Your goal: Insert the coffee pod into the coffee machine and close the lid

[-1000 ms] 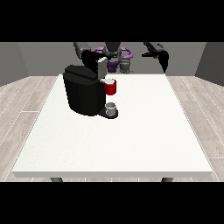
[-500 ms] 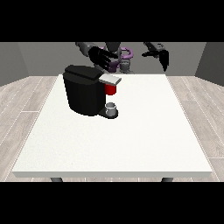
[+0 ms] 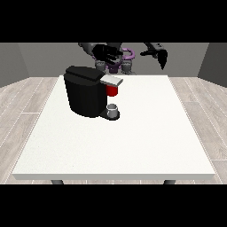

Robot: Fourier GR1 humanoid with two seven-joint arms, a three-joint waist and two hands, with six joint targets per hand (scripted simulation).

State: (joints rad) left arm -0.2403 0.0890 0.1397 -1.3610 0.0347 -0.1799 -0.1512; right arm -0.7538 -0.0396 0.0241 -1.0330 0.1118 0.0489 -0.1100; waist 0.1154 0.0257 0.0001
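The black coffee machine [image 3: 86, 91] stands on the white table [image 3: 133, 142], left of centre. Its grey lid [image 3: 111, 80] lies nearly flat over a red thing at the machine [image 3: 112, 91]. A grey thing [image 3: 113, 110] sits on the machine's base below the spout. The hand at the view's left [image 3: 106, 53] hovers above and behind the lid, apart from it, fingers spread. The hand at the view's right [image 3: 158, 55] hangs raised over the table's far right edge, fingers straight and pointing down, holding nothing.
The robot's purple and grey torso [image 3: 119, 62] stands behind the table's far edge. Wooden floor surrounds the table on both sides.
The machine's lid has come down from raised to nearly flat. The hand at the view's left moved right and up off the lid. The other hand barely shifted.
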